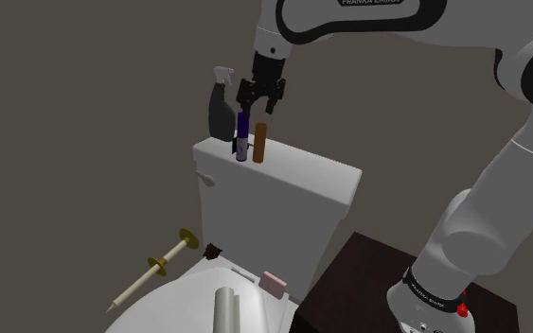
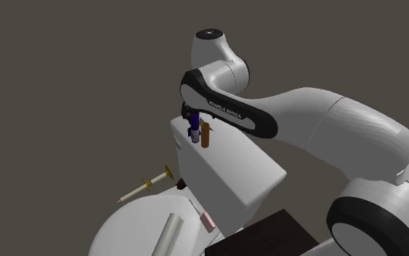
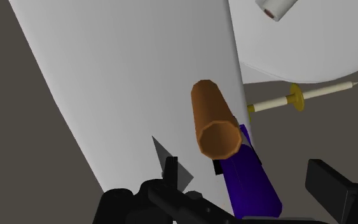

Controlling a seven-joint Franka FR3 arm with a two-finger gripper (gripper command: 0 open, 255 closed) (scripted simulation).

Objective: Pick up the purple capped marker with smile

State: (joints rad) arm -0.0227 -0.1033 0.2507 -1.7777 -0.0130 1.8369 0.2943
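1. My pincer (image 1: 260, 97) hangs open just above the tank, fingers apart and gripping nothing.
2. The marker (image 1: 241, 134) stands upright under it. In the wrist view it sits between the fingers, untouched as far as I can judge.
3. A brown cylinder (image 1: 260, 142) stands just beside the marker, so a spread finger could knock it on the way down.
4. Both stand on the tank lid (image 1: 302, 175) near its edge, with a spray bottle (image 1: 222, 106) behind them.
5. Next I'd lower straight, then close.

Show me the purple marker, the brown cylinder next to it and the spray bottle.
purple marker (image 1: 242, 128), shoulder view, purple body.
brown cylinder (image 1: 260, 140), shoulder view, middle of side.
spray bottle (image 1: 221, 112), shoulder view, dark body.
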